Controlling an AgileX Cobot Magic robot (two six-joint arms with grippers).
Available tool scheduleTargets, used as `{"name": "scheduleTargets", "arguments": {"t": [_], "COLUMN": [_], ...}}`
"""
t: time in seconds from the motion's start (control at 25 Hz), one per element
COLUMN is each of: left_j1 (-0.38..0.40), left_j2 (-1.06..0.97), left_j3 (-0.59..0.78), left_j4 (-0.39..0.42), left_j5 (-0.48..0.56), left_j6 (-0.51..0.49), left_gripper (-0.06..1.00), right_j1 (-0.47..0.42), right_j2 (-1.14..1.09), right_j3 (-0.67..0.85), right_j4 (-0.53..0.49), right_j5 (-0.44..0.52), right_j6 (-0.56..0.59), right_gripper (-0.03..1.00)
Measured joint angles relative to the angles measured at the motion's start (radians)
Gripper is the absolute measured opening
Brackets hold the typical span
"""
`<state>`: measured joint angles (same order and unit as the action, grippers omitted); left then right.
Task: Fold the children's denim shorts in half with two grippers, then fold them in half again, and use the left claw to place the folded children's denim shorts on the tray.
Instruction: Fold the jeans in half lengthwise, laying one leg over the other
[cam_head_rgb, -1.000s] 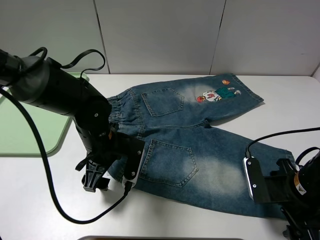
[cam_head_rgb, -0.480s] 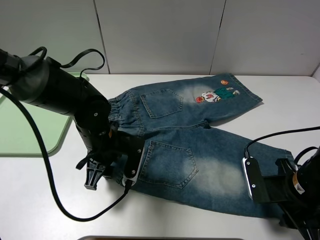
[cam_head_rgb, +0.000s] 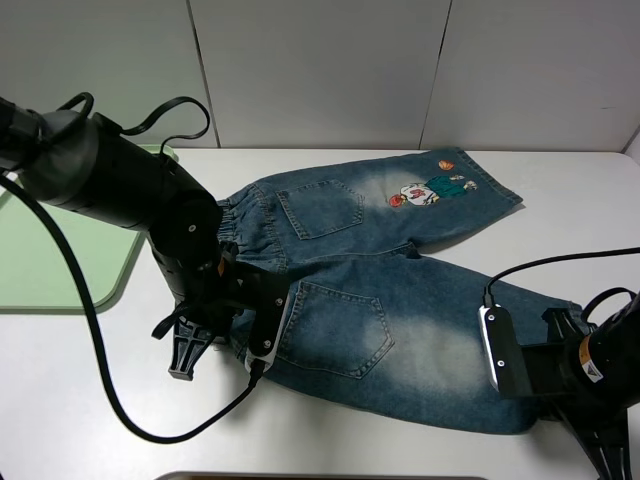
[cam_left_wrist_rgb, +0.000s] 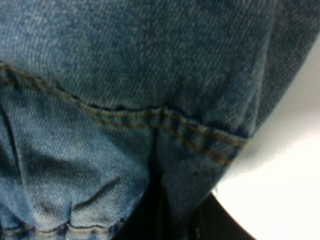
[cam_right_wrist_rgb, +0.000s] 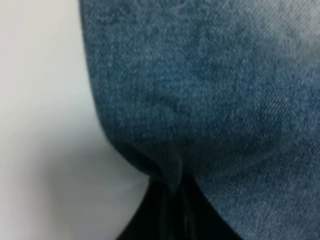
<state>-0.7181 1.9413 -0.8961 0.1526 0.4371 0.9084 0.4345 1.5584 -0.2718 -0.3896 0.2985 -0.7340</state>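
Observation:
The children's denim shorts (cam_head_rgb: 375, 265) lie spread flat on the white table (cam_head_rgb: 90, 400), with the gathered waistband to the left and both legs running right. The far leg carries a cartoon figure (cam_head_rgb: 432, 188). My left gripper (cam_left_wrist_rgb: 157, 217) is shut on the shorts at the near corner of the waistband, where a fold of seamed denim is drawn between the jaws. It sits under the bulky black left arm (cam_head_rgb: 130, 190). My right gripper (cam_right_wrist_rgb: 172, 200) is shut on the hem of the near leg, at the lower right in the high view. The pale green tray (cam_head_rgb: 50, 255) lies at the far left.
A black cable (cam_head_rgb: 90, 330) loops from the left arm over the table in front of the tray. Another cable (cam_head_rgb: 560, 265) arcs above the right arm. A white panelled wall (cam_head_rgb: 320, 70) closes the back of the table.
Both grippers have gone from open to shut on the denim. The near leg's hem has pulled in slightly toward the left, and the waistband bunches a little more.

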Motion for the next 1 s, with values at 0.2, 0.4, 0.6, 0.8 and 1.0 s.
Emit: {"name": "scheduleTargets", "arguments": {"t": [0.2,0.4,0.6,0.8,1.0], "left_j1": [0.000,0.000,0.000,0.000,0.000], "left_j2": [0.000,0.000,-0.001,-0.047,-0.151], "left_j3": [0.000,0.000,0.000,0.002,0.002], "left_j4": [0.000,-0.001,-0.001,-0.005,-0.007], "left_j5": [-0.001,-0.001,0.002,0.019,0.052], "left_j6": [0.000,0.000,0.000,0.000,0.000], "left_gripper": [0.04,0.04,0.04,0.04,0.04], "right_j1": [0.000,0.000,0.000,0.000,0.000], "right_j2": [0.000,0.001,-0.046,-0.148,-0.300], "right_j3": [0.000,0.000,0.001,0.002,0.001], "right_j4": [-0.017,-0.013,-0.003,0.001,0.020], "right_j5": [-0.043,-0.079,-0.055,0.053,0.204], "right_j6": [0.000,0.000,0.001,0.011,0.036], "right_gripper": [-0.03,-0.03,-0.03,-0.03,-0.03]}}
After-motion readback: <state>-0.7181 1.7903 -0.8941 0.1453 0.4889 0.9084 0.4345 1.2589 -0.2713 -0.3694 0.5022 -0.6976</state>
